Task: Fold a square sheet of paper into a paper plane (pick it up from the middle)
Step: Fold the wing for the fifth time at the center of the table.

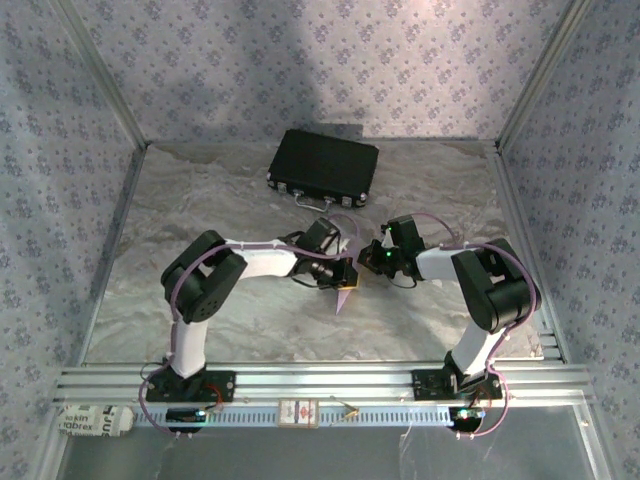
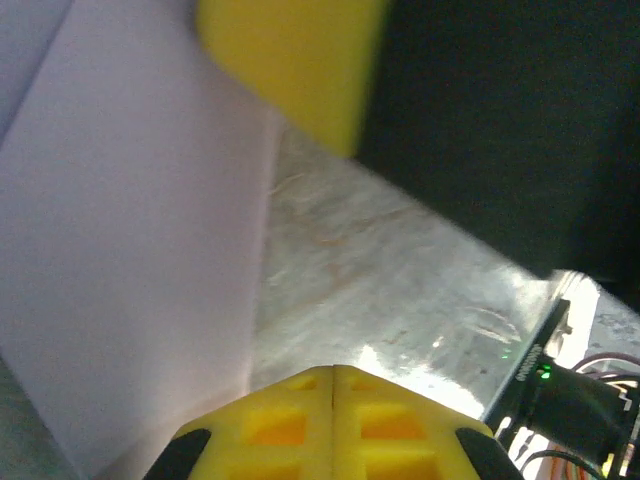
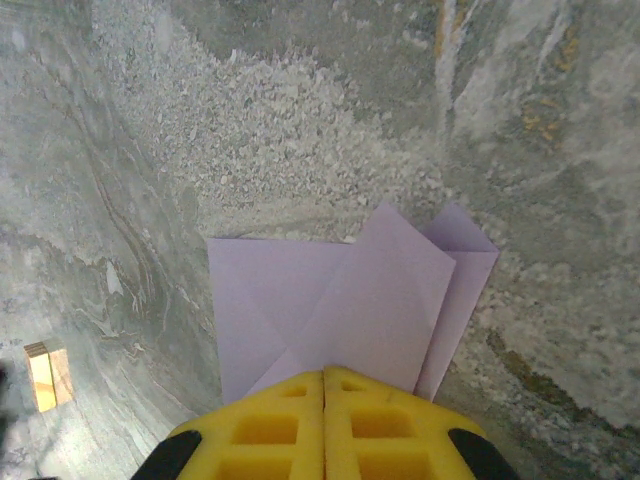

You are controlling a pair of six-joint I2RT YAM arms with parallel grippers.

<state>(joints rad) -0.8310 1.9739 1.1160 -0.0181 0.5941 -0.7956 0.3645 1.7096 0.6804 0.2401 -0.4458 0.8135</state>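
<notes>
Two arms meet at mid-table [image 1: 200, 220] over a part-folded lilac sheet [image 1: 345, 296]. From the top cam we see a pointed sliver of it and some more between and behind the claws. The rest is tucked under the left claw [image 1: 347, 273] and the right claw [image 1: 370, 258], and their tips are too small there to read.

L wrist cam: the left claw [image 2: 332, 375] has its yellow pads pressed together with nothing between them. The sheet [image 2: 130, 250] stands just beside it on the left. Its far corners are cut off by the frame, and it is blurred, so we can't make out the creases. A blurred yellow finger [image 2: 290, 60] of the other claw sits over the sheet's top edge. The dark mass at right is too dim to id, apart from a green LED [image 2: 545, 372].

R wrist cam: the right claw [image 3: 324, 378] is closed on the sheet [image 3: 340, 300]. The near edge runs in between the tips and is hidden there. Beyond the tips the folded flaps fan out over the marbled surface, one corner peeking past another at right. A small tan block [image 3: 46, 375] sits low at left, and we can't tell what it is.

A black case [image 1: 323, 167] lies at the back, well apart from both claws.
</notes>
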